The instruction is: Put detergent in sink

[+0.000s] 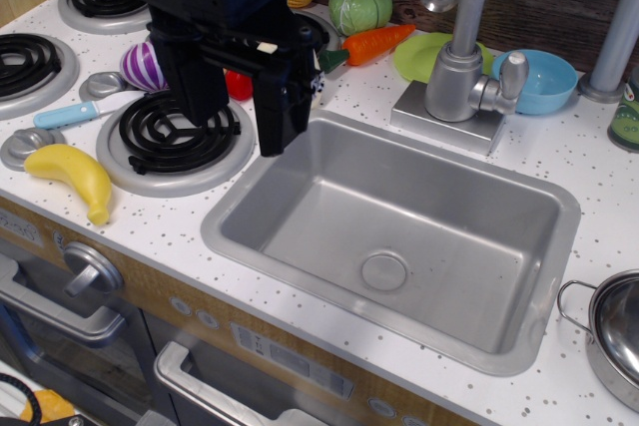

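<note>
The sink (262,236) is a silver-grey rectangular basin with a round drain (384,271), set in the white speckled counter at centre right; nothing lies in it. My black gripper (242,137) hangs over the counter just left of the sink's far-left corner, above the edge of a stove burner (175,137). Its two fingers stand apart with nothing between them, so it is open. The detergent jug shows only in slivers; the gripper body hides the rest of it. A red toy (238,85) shows partly behind the fingers.
A faucet (459,67) stands behind the sink, with a green plate (419,55) and a blue bowl (544,82) beside it. A carrot (374,44), a green vegetable (359,7), a purple vegetable (143,65), a banana (75,175) and a blue knife (65,114) lie around. A steel pot (619,341) sits at right.
</note>
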Tool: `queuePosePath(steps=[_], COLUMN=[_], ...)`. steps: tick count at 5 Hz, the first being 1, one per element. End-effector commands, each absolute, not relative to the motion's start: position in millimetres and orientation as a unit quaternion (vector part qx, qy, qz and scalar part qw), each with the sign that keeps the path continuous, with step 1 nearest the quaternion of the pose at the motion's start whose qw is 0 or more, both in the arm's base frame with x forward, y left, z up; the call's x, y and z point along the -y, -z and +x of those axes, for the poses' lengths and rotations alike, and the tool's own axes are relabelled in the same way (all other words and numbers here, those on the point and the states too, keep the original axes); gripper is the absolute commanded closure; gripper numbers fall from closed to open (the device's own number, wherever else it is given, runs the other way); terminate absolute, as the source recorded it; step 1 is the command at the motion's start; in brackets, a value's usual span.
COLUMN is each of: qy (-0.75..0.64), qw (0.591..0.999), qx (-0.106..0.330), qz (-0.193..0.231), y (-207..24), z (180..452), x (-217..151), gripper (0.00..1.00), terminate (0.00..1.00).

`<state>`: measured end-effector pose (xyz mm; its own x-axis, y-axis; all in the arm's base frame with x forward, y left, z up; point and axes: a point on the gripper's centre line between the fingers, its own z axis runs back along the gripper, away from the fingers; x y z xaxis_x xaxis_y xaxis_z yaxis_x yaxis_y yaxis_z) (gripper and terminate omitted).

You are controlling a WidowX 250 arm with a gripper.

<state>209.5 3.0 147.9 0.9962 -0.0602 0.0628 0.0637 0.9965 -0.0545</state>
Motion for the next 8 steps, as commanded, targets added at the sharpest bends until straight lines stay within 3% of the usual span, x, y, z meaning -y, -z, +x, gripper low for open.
queuePosePath(steps=[1,2,4,8], qy=[0.031,0.068,0.228,0.408], qw=[0.999,0.996,0.972,0.890], qx=[0.031,0.032,0.054,0.202], qz=[-0.028,-0.043,-0.005,0.018], y=[-148,-153,-166,-153], z=[210,235,302,389], x=[-3,-24,-71,-85], gripper=[0.00,0.00,0.00,0.00], terminate=[0.00,0.00,0.00,0.00])
